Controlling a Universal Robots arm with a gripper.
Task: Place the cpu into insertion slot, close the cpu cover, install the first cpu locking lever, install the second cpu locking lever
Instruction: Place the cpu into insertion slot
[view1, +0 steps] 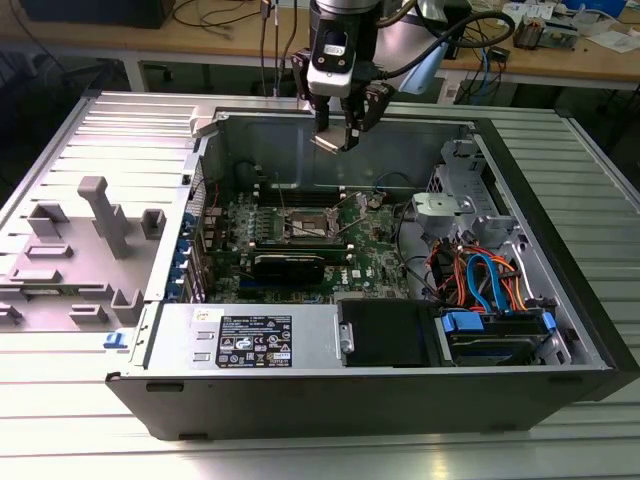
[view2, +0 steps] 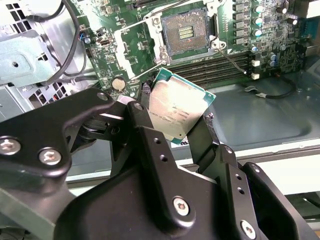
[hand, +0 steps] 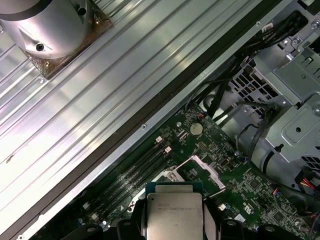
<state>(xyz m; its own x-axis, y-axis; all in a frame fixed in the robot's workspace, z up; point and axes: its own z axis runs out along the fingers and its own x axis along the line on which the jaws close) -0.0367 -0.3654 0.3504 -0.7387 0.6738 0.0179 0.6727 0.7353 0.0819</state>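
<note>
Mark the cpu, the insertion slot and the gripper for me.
cpu (view2: 177, 112), second wrist view, middle of its metal top.
insertion slot (view2: 186, 32), second wrist view, dark contact field at its centre.
gripper (view1: 340, 133), exterior view, midway between its fingertips.

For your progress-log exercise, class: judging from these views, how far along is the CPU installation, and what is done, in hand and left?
Done: the pincer is shut on the cpu, lifted above the open case. In hand: getting it into the insertion slot, which is empty, its cpu cover raised. Left: seating it, closing the cover, both locking levers.
</note>
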